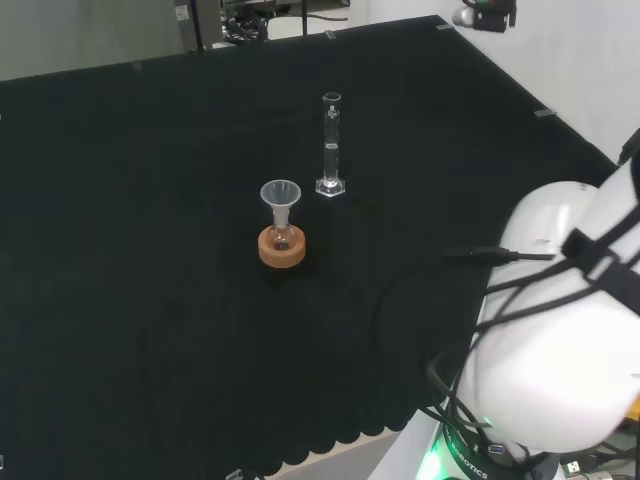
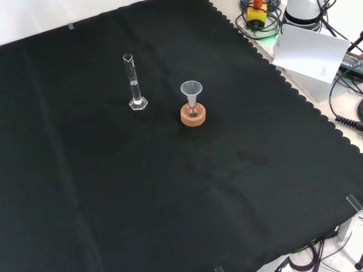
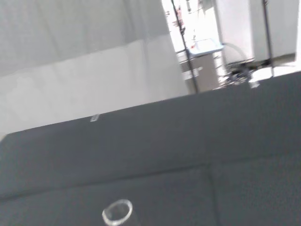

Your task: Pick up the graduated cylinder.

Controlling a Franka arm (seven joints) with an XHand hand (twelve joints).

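The graduated cylinder point(image 1: 331, 145) is a tall, thin, clear tube on a hexagonal foot. It stands upright on the black cloth near the middle of the bench, and in the front view the cylinder point(image 2: 134, 82) is left of centre. Nothing touches it. A clear round rim point(image 3: 117, 212) appears low in the wrist view above the cloth; I cannot tell which vessel it belongs to. The arm's white links point(image 1: 560, 330) sit at the head view's lower right, well apart from the cylinder.
A small flask with a clear funnel in it point(image 1: 281, 225) rests on a cork ring point(image 2: 193, 115), close beside the cylinder. Cables and a white sheet point(image 2: 309, 51) lie past the cloth's scalloped edge by the arm's base.
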